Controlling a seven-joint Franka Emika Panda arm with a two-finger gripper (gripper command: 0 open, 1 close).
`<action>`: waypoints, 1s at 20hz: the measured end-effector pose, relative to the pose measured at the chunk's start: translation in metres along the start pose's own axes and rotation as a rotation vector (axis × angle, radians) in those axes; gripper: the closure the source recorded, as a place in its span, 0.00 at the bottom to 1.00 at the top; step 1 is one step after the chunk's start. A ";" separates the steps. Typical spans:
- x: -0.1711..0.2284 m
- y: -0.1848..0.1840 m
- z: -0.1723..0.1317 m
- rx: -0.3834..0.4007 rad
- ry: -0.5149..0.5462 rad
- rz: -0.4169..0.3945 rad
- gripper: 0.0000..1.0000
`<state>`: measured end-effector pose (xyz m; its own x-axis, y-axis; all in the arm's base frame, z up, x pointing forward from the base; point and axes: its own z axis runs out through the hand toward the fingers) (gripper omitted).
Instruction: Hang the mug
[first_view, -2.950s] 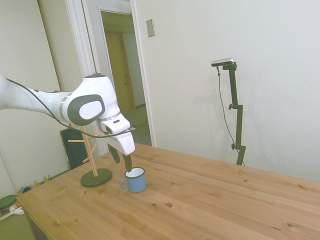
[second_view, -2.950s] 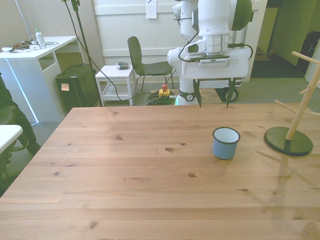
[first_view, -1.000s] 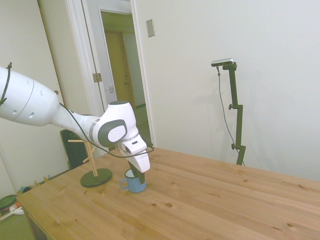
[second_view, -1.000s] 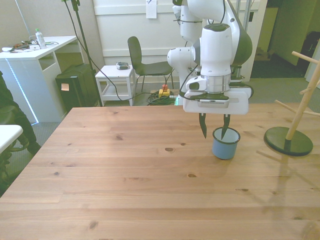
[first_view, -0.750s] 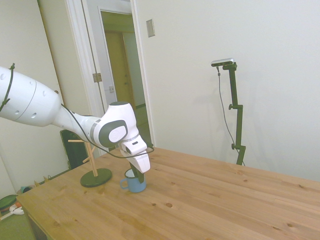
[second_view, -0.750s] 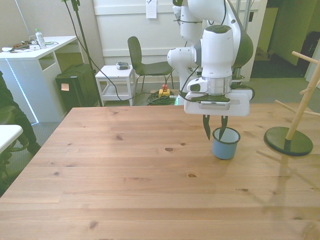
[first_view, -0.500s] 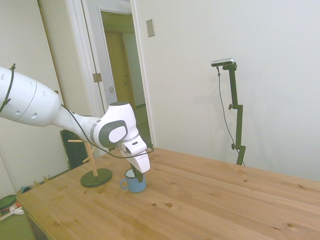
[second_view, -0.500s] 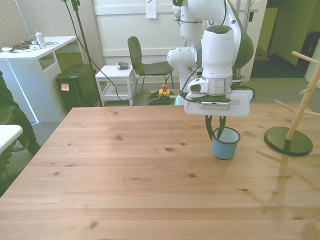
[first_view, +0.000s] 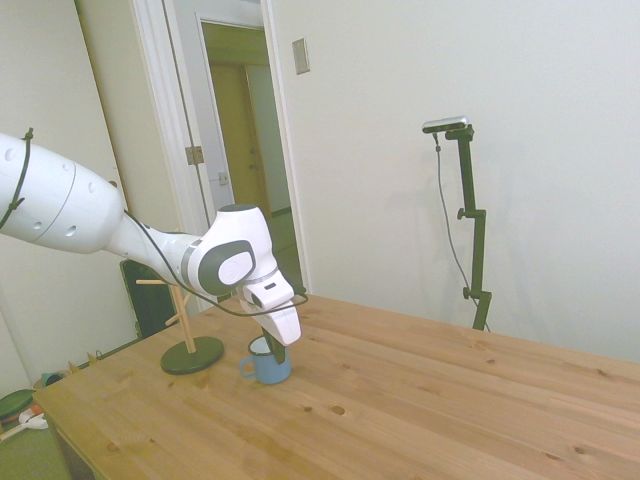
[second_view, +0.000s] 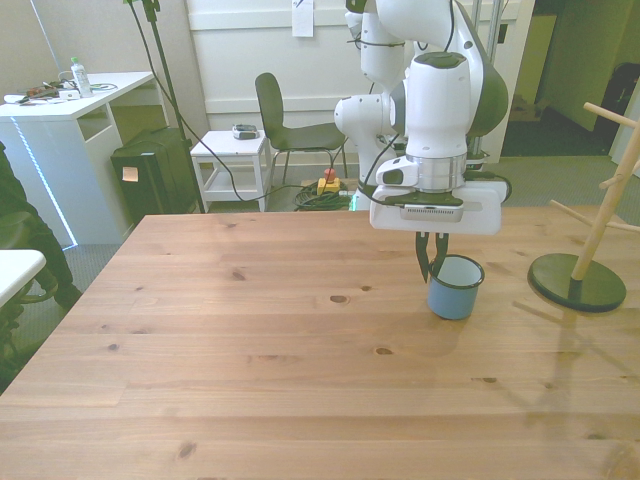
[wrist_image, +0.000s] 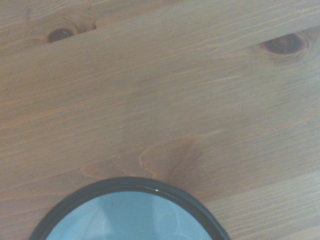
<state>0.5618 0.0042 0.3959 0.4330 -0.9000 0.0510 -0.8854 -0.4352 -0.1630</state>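
So there's one mug (second_view: 456, 288) on the table (second_view: 250, 360), upright, and my gripper (second_view: 432, 268) is pinched narrow on its rim, front view's left side. One wooden rack (second_view: 590, 245) stands apart, nothing hanging.

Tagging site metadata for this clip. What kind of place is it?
Probably a lab or office room, not a home kitchen. A chair and a small white cart stand behind the wooden table, a white desk sits at the front view's left, and cables lie on the floor.
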 end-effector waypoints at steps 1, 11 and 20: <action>0.002 -0.001 -0.002 0.005 0.003 0.002 1.00; 0.003 -0.010 -0.063 0.061 0.030 -0.007 1.00; -0.011 -0.030 -0.134 0.092 0.051 -0.057 1.00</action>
<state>0.5607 0.0239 0.5326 0.4710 -0.8749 0.1128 -0.8391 -0.4838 -0.2485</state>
